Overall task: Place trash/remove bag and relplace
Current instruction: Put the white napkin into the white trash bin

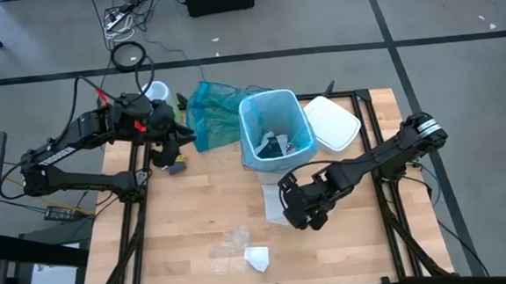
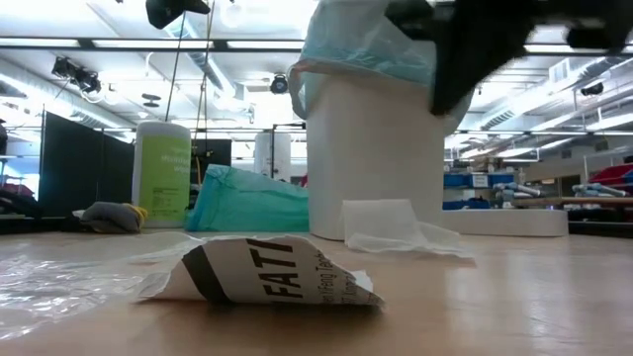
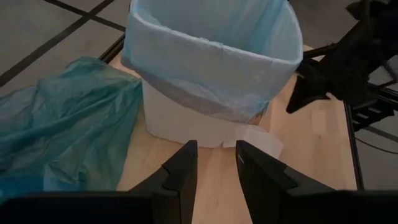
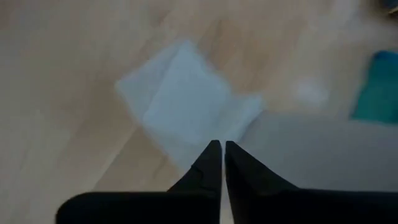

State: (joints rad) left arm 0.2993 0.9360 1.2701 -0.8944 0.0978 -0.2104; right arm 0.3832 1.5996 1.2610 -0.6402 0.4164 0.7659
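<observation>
1. The left gripper is hanging left of the white bin, fingers parted and empty, beside the teal bag.
2. The blue liner is sitting in the bin, holding scraps.
3. The right gripper, clenched on nothing visible, is hovering just in front of the bin; the white tissue is lying directly below it, nearer this arm.

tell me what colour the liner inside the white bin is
Light sky-blue, translucent: the liner is folded over the rim of the bin. Left wrist view shows it best.
</observation>
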